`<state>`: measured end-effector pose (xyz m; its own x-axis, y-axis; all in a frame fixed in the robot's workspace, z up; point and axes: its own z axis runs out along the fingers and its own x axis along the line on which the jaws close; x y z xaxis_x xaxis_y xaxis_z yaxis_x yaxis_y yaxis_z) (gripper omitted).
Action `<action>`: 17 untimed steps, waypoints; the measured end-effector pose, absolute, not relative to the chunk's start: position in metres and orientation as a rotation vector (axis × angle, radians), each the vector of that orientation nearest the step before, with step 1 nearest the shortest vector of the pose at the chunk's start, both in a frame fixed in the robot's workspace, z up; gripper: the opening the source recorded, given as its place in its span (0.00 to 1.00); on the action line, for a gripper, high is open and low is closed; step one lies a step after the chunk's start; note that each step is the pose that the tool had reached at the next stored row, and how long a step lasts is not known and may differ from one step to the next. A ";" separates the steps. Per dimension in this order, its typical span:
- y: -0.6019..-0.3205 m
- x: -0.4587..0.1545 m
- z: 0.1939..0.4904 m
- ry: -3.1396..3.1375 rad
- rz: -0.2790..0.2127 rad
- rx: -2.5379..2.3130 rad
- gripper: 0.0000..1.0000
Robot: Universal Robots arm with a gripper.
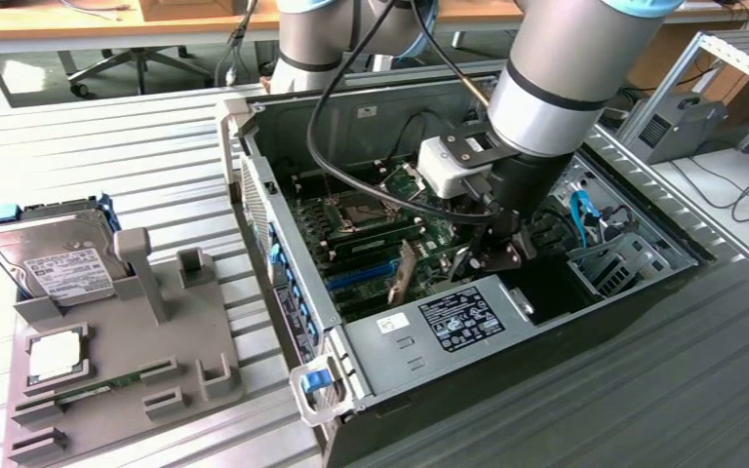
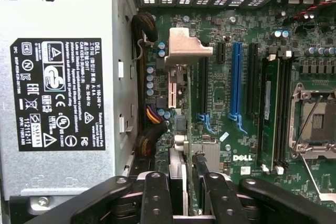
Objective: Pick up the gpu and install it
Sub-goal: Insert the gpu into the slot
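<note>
The gpu (image 1: 408,275) is held upright in my gripper above the motherboard inside the open computer case (image 1: 251,185), close to the power supply. In the wrist view it appears edge-on, its silver end bracket (image 2: 186,48) short of the case's vented rear wall. My gripper (image 1: 502,255) grips the card's other end. In the wrist view my gripper (image 2: 181,179) has its black fingers (image 2: 156,187) on either side of the card's top edge (image 2: 177,163). A thin dark gap shows beside one finger, but the gripper is closed on the card.
The grey power supply (image 1: 459,317) with its black label (image 2: 58,93) sits right beside the card. Blue and black slots (image 2: 236,82), memory sticks and the CPU socket (image 2: 315,124) lie on the other side. A grey fixture (image 1: 128,370) on the exterior view's left holds the hard drive (image 1: 56,258).
</note>
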<state>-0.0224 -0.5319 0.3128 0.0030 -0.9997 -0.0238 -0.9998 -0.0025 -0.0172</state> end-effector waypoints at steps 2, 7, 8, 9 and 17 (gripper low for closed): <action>-0.526 -0.023 0.313 2.200 0.007 -2.202 0.29; -0.520 -0.027 0.312 2.204 0.007 -2.198 0.29; -0.519 -0.029 0.312 2.205 0.007 -2.197 0.29; -0.518 -0.030 0.312 2.206 0.007 -2.196 0.29; -0.507 -0.038 0.312 2.211 0.007 -2.191 0.29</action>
<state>-0.0381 -0.5068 0.3121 -0.0085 -0.9997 -0.0238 -0.9998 0.0089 -0.0171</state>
